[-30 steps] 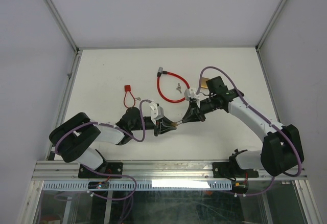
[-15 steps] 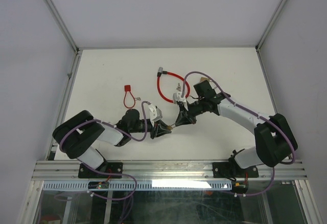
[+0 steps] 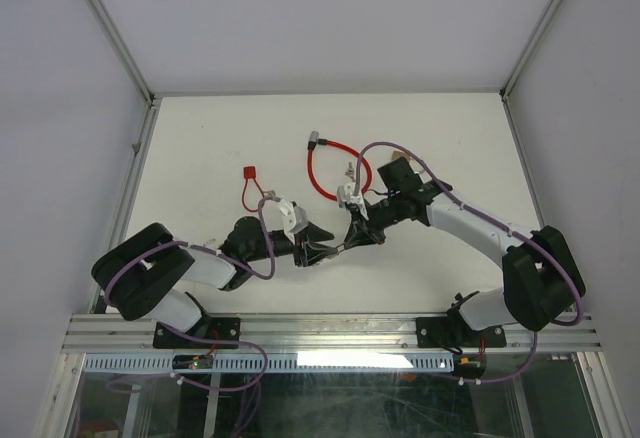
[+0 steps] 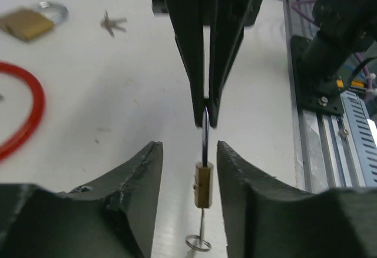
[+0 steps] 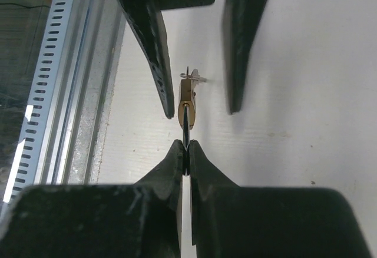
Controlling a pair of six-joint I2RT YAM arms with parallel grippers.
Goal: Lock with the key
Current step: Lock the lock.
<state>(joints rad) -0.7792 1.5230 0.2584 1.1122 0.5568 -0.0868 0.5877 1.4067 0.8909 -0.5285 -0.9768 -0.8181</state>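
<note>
Small brass padlock (image 4: 204, 186), held free above the table (image 3: 200, 138) near its middle, where the two arms meet in the top view. The right gripper (image 5: 185, 150) enters the left wrist view from 12 o'clock, its fingers pressed together on the dark shackle, so that the lock body sticks out in line with them, slanting towards the left gripper. The key (image 4: 201, 234) projects from the far end of the body at 6 o'clock, with its wire ring lowest. It appears seated in the keyway, though how deep cannot be told. The left gripper (image 4: 189, 149) stands open, its fingers at 9 and 3 o'clock of the body with a gap on either side and touching nothing. Holding the lock by the shackle probably serves to leave the body and key clear for the other arm, which must grasp one of them to press the shackle home or turn the key. A second padlock (image 4: 26, 22), spare keys (image 4: 112, 23) and a red cable loop (image 3: 325, 173) lie towards 12 o'clock on the table, unused.
</note>
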